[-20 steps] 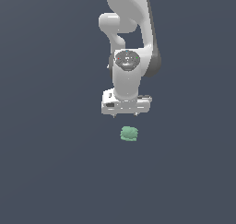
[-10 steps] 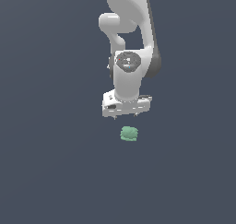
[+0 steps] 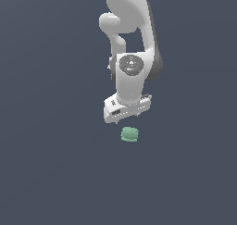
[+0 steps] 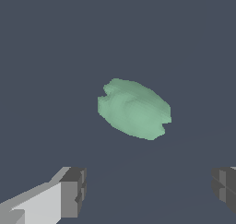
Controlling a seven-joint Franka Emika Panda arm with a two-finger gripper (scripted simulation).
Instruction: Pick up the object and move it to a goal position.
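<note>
A flat, uniform dark slate-blue surface [image 3: 46,173] is seen throughout; no walls, furniture or windows are shown, and lighting is even

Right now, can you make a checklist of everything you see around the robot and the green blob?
Surface: plain dark grey floor, bare around the blob.
Job's things: green blob lying on the floor, not held, lumpy in the wrist view.
Clutter: nothing seen.
Pincer: pincer wide open, fingers apart, nothing between them; the blob lies apart from them.
Cables: nothing seen.
Surroundings: white robot arm behind the blob; nothing else seen.
</note>
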